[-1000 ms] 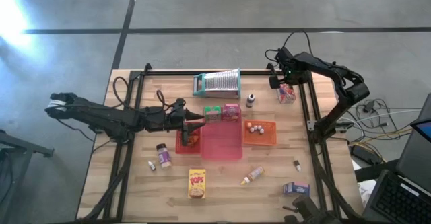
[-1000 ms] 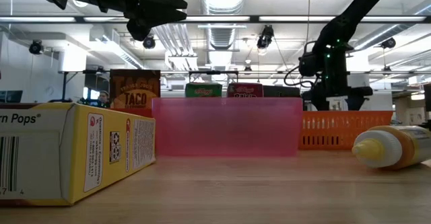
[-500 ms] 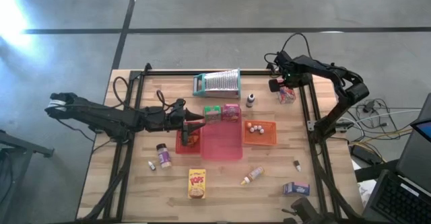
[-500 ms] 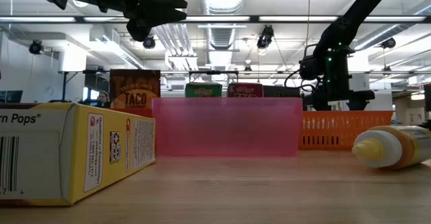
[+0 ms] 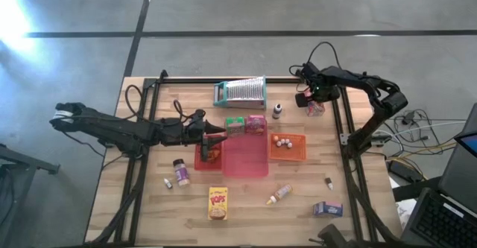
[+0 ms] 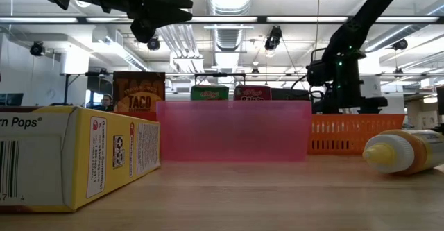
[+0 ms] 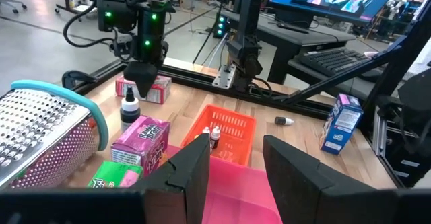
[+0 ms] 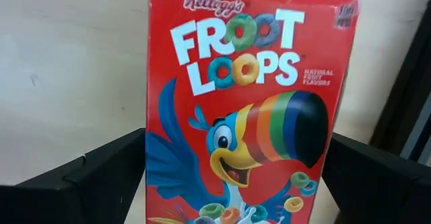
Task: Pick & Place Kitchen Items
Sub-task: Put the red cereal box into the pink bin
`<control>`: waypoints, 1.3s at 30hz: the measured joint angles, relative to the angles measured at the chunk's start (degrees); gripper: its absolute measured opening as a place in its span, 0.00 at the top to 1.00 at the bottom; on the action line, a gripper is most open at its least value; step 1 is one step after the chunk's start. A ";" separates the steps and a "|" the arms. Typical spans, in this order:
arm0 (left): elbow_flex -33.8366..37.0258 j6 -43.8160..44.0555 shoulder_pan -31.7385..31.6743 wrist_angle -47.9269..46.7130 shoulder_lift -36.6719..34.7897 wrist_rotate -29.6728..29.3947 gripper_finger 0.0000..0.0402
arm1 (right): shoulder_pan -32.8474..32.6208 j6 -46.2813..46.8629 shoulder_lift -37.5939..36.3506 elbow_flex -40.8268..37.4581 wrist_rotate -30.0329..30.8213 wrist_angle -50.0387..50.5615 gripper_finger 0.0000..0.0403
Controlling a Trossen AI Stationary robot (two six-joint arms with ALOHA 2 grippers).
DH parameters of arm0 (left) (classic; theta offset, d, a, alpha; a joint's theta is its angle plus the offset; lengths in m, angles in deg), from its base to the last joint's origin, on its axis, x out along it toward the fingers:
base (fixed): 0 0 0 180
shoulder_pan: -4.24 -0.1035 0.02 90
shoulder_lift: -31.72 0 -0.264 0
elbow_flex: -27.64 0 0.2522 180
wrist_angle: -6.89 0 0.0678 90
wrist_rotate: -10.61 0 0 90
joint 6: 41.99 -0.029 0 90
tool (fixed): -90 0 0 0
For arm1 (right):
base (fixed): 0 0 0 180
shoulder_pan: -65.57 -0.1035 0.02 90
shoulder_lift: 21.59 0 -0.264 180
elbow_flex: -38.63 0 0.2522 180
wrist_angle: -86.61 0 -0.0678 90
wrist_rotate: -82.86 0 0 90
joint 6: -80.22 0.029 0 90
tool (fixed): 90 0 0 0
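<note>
Overhead, writing: I can read "Pops" on the yellow box [image 5: 217, 202] at the near edge of the table [image 5: 141, 196].
Overhead, left arm: it reaches in level across the table, with the left gripper [image 5: 216, 136] above the brown packet [image 5: 211, 153] in the red tray [image 5: 200, 161].
Overhead, right arm: it is folded back at the far right corner, with the right gripper [image 5: 313, 99] over the red box [image 5: 317, 106].
Table level, writing: "TACO" shows on the brown packet, and "rn Pops" on the yellow box's face, with a barcode.
Table level, only here: the pink tray [image 6: 232, 130] hides most of the green box [image 6: 209, 92] behind it; a bottle [image 6: 406, 151] lies on its side by the orange basket [image 6: 343, 134].
Left wrist, fingers: they are parted with nothing between, over the pink tray.
Left wrist, only here: grater [image 7: 40, 136], pink box [image 7: 141, 140] and blue-purple box [image 7: 339, 123], seen side-on.
Right wrist, writing: "Kellogg's FROOT LOOPS, natural fruit flavors", with a toucan.
Right wrist, fingers: they are spread wide on either side of the red box lying flat; I cannot tell whether they touch it.
</note>
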 joint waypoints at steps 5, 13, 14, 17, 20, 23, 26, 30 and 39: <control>0.01 0.11 0.01 0.00 0.00 0.98 0.64 | -1.25 0.93 0.00 -1.11 0.01 -0.47 0.01; 0.01 0.13 0.02 -0.48 0.00 0.98 0.64 | -2.46 1.22 0.00 -2.22 0.01 -1.16 0.01; 0.01 0.13 0.02 -0.46 0.00 0.97 0.64 | -2.69 1.25 0.00 -2.35 0.02 -1.26 0.01; 0.01 0.15 0.02 -0.47 0.00 0.96 0.64 | -3.15 1.25 0.00 -2.81 0.00 -2.05 0.01; 0.01 0.15 0.02 -0.46 0.00 0.96 0.64 | -3.59 1.25 0.00 -3.26 0.00 -2.87 0.01; 0.01 0.17 0.02 -0.48 0.00 0.96 0.64 | -3.86 1.23 0.00 -3.57 0.00 -3.46 0.01; 0.01 0.17 0.02 -0.46 0.00 0.96 0.64 | -4.03 1.15 -0.01 -3.68 0.00 -3.70 0.01; 0.01 0.19 0.02 -0.48 0.00 0.96 0.64 | -4.17 1.12 -0.02 -3.75 0.02 -3.81 0.01; 0.01 0.20 0.02 -0.48 0.00 0.96 0.64 | -4.20 1.29 -0.04 -3.86 0.00 -4.00 0.07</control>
